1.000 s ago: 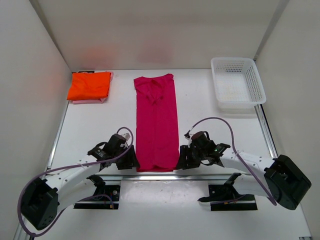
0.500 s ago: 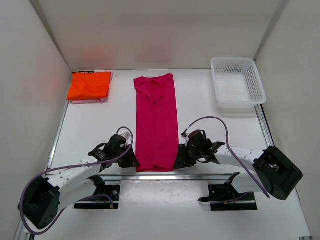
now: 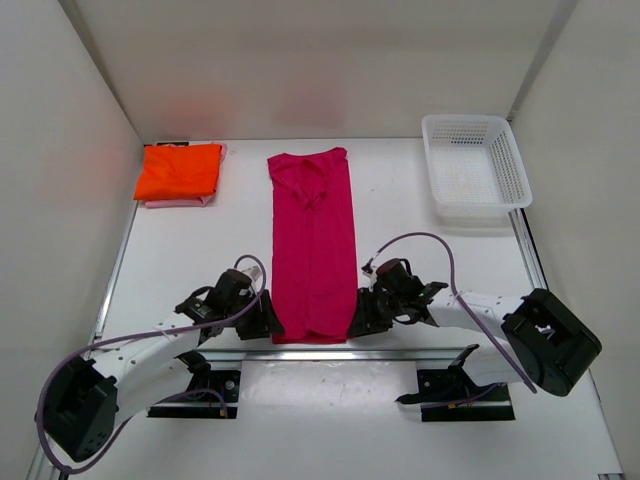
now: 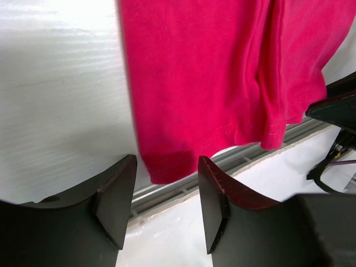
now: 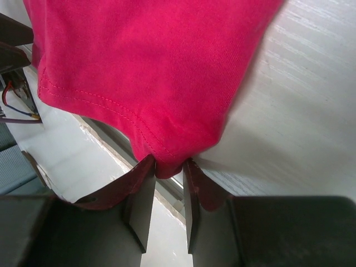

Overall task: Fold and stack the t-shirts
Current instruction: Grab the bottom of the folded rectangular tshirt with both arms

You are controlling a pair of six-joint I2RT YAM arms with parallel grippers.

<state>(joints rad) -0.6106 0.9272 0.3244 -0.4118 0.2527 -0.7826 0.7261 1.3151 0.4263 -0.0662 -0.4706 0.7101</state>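
The deep magenta t-shirt (image 3: 313, 240) lies as a long strip down the middle of the table, with its hem at the near edge. My left gripper (image 3: 270, 322) is at the hem's near left corner. In the left wrist view the left gripper (image 4: 166, 186) is open, and the magenta t-shirt (image 4: 211, 72) ends just ahead of the gap. My right gripper (image 3: 357, 325) is at the near right corner. In the right wrist view the right gripper (image 5: 168, 167) pinches the corner of the magenta t-shirt (image 5: 150, 61) at its tips. The orange t-shirt (image 3: 180, 170) lies folded on the light pink t-shirt (image 3: 170, 203) at the back left.
A white mesh basket (image 3: 512, 160) stands at the back right. A metal rail (image 3: 310, 352) runs along the table's near edge, right under the hem and both grippers. White walls close in the left, right and back sides.
The right gripper has slid in to the shirt's near right corner and its jaws have narrowed onto the fabric. The left gripper has stayed at the near left corner.
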